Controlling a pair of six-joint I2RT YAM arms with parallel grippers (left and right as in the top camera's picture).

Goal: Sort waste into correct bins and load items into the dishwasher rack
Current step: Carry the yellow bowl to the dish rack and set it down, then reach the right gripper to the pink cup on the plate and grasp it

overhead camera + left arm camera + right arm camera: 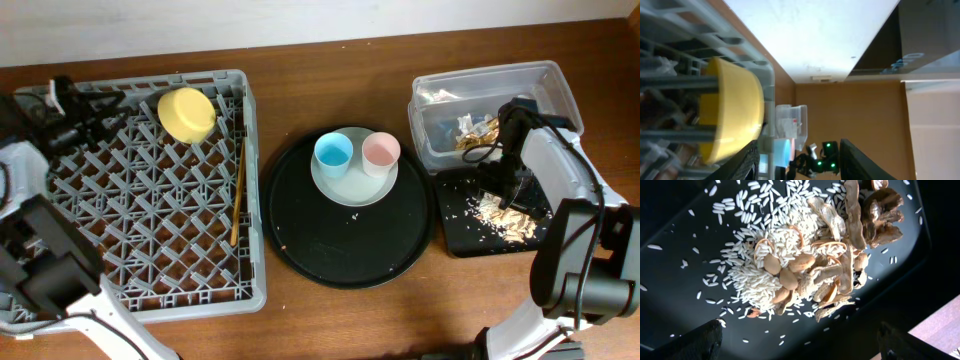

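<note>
The grey dishwasher rack [150,290] holds the yellow bowl [187,113] at its back and wooden chopsticks [238,195] along its right side. My left gripper [85,115] is open and empty over the rack's back left; the bowl [732,112] shows in the left part of its wrist view. The pale grey plate [350,190] carries the light blue cup [333,152] and pink cup [381,151]. My right gripper [500,195] is open and empty just above the shallow black tray [455,215], over the food scraps [805,270]. The clear tub [495,85] holds the gold wrapper [478,130] and napkin [440,97].
The large round black tray [345,250] sits in the middle under the plate. Rice grains lie scattered on the shallow tray [680,295] and on the round tray. The tub stands right behind the shallow tray.
</note>
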